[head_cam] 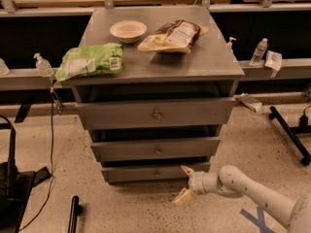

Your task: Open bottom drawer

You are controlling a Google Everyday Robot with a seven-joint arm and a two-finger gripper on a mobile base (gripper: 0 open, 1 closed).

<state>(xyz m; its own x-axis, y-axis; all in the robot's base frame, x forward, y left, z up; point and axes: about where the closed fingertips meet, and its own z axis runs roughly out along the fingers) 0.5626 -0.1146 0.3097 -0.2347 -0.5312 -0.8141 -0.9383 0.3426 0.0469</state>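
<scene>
The bottom drawer (146, 173) is the narrowest grey front of three, low on the cabinet, with a small round knob (156, 171) at its centre. It sits slightly proud of the cabinet body. My gripper (184, 184) is low at the drawer's right end, to the right of the knob and just in front of the panel. Its two cream fingers (181, 196) are spread apart and hold nothing. The white arm (252, 191) reaches in from the lower right.
The mid-sized drawer (155, 149) and the widest drawer (155, 113) stand above. The cabinet top holds a green bag (90, 61), a white bowl (128, 30) and a snack bag (174, 35). A black stand (12, 178) stands on the left floor, and blue tape (255, 220) marks the lower right.
</scene>
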